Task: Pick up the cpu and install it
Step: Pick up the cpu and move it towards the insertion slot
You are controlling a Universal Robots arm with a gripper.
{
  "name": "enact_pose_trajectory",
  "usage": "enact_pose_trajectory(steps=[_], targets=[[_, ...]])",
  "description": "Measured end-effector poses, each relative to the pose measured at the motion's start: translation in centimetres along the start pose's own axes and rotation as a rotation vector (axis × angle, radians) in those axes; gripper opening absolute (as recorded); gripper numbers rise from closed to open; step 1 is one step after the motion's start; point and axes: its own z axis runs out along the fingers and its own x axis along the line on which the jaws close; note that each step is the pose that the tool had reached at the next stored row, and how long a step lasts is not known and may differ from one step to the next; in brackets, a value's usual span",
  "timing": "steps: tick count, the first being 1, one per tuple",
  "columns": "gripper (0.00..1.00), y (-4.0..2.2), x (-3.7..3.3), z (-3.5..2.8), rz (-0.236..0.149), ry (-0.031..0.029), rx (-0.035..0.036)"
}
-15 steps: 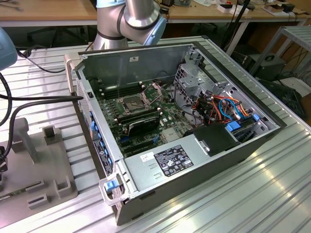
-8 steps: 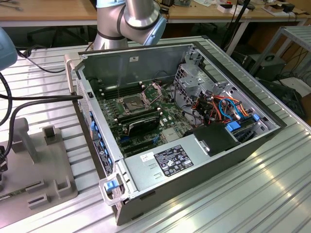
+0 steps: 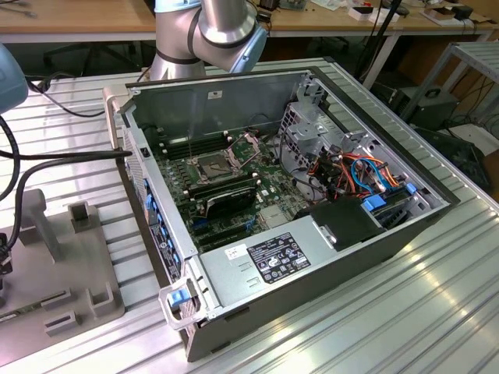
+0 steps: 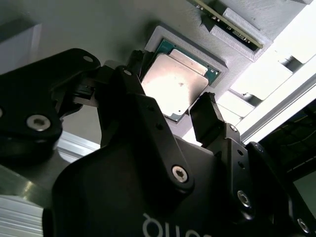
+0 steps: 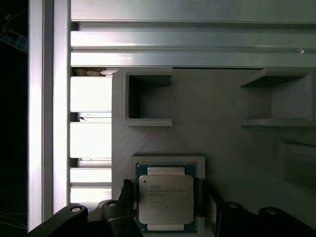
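The cpu (image 5: 165, 200) is a small square chip with a silvery metal top on a green board. It lies flat in a shallow pocket of a grey holder block (image 5: 222, 143). My gripper (image 5: 165, 192) hangs right over the cpu, open, with one black finger (image 5: 127, 190) on each side of the chip, close to its edges. In the second wrist view the cpu (image 4: 175, 86) sits between the two fingers (image 4: 210, 111) of the gripper (image 4: 173, 84) and rests in its pocket. The motherboard's socket (image 3: 212, 165) stands with its metal frame lifted.
An open computer case (image 3: 374, 257) lies on the slatted aluminium table (image 3: 390, 327), with a long black card (image 3: 226, 195) beside the socket and a power supply (image 3: 273, 257) in front. The arm's base (image 3: 203, 31) is behind the case. A grey fixture (image 3: 54, 265) is at the exterior view's left.
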Motion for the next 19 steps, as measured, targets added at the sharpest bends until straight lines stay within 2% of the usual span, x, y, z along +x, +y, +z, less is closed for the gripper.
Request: enact_pose_trajectory(steps=[14, 19], targets=[[0.66, 0.05, 0.13, 0.13, 0.0, 0.0001, 0.0001], [0.66, 0.06, 0.13, -0.02, 0.0, -0.0001, -0.0001]])
